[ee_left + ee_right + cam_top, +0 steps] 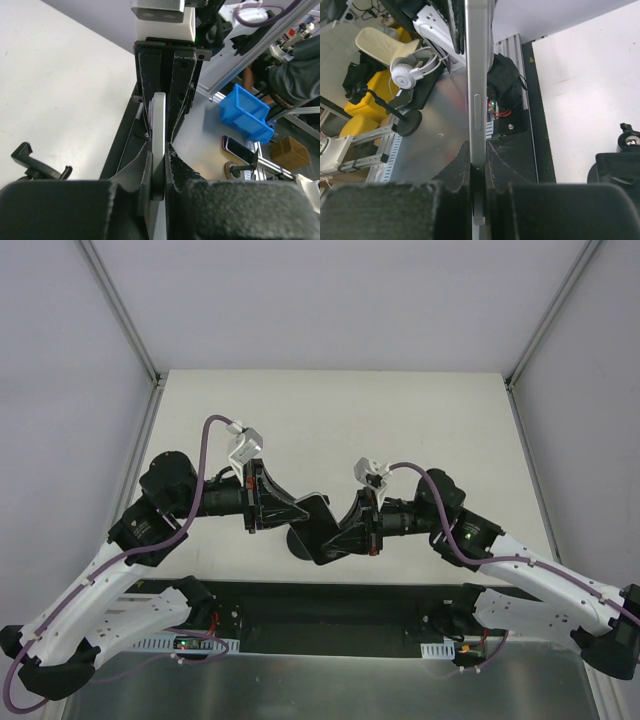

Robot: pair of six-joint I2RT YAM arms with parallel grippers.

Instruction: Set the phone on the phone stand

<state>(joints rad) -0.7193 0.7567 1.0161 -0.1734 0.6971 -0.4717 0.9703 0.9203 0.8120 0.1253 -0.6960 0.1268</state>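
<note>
Black fingers of the left gripper are pinching 1 end of the phone, jaws drawn tight against its 2 flat faces. The right gripper is clamping the opposite end the same way, so both arms are sharing the load. The phone is hanging in the air between the 2 grippers, above the middle of the white table, and is showing edge-on to both wrist cameras as a thin pale strip with a side button. The phone stand is sitting on the table close by and below, not touching the phone. Its clamp cradle is showing at the lower left of the left wrist view. Its other parts are showing at the right edge of the right wrist view.
</note>
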